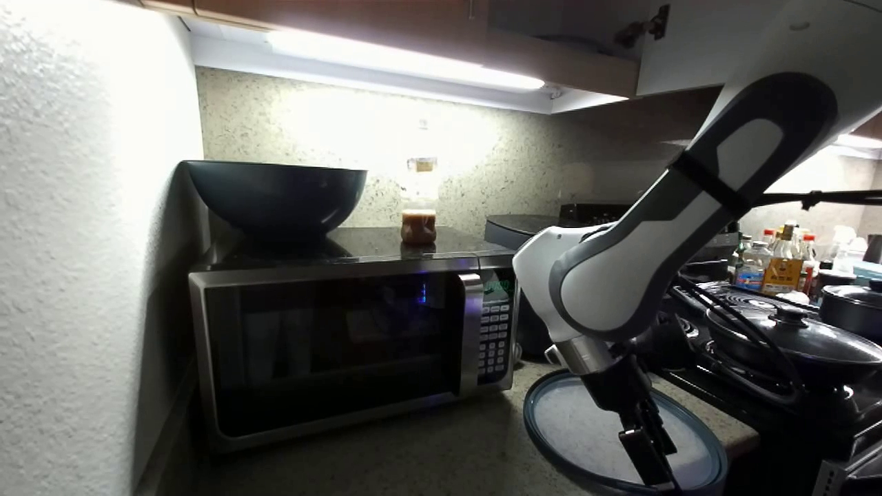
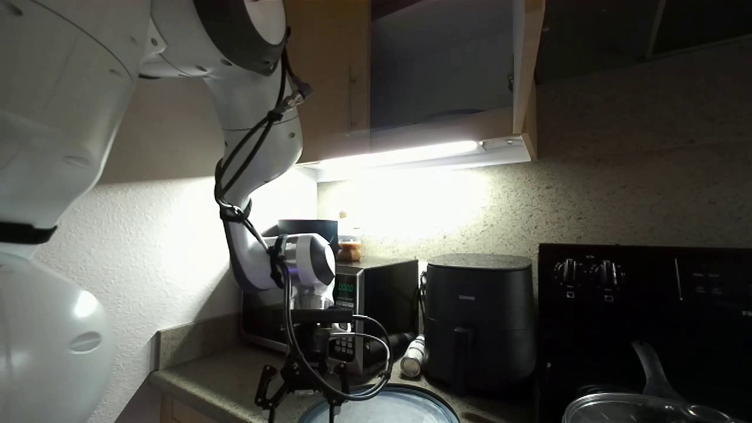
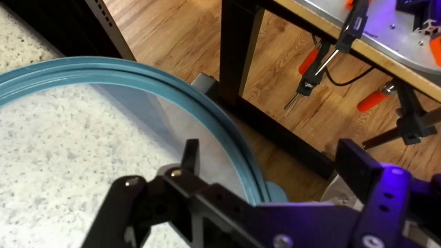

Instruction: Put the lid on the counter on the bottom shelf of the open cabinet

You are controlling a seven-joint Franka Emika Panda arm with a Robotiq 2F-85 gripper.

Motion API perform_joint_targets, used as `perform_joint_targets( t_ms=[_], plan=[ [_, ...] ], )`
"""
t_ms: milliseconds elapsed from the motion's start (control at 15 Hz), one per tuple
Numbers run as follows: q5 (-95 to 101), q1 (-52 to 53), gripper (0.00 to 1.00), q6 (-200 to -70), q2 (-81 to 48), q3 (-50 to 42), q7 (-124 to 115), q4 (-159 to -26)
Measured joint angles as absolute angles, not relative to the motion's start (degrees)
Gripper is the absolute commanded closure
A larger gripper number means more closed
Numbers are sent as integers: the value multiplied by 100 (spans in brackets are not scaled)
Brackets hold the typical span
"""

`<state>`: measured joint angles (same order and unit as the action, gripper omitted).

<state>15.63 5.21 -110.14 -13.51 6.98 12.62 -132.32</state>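
Note:
The lid (image 1: 592, 427), with a clear centre and a blue-teal rim, lies on the speckled counter (image 1: 386, 441). In the wrist view part of the lid (image 3: 220, 117) juts past the counter's edge over the floor. My gripper (image 3: 270, 148) is open there, one finger (image 3: 191, 155) over the clear centre and the other beyond the rim. Nothing is clasped between them. In an exterior view the gripper (image 2: 301, 411) points down at the lid, its fingertips near the frame's bottom. Overhead, the open cabinet (image 2: 440, 70) shows its bottom shelf, with a dark curved edge of something on it.
A microwave (image 1: 344, 344) bears a dark bowl (image 1: 275, 196) and a jar (image 1: 418, 227). Beside it stands a black air fryer (image 2: 479, 317). The stove holds a lidded pan (image 1: 792, 337). The cabinet door (image 2: 529, 59) stands swung out. A metal-topped table (image 3: 386, 44) with clamps lies across the floor gap.

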Motion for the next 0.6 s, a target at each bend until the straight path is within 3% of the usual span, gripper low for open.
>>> perform_joint_targets(
  t_ms=[600],
  plan=[
    [1546,530,0,-10941,-1581,710,1705,-13052]
  ],
)
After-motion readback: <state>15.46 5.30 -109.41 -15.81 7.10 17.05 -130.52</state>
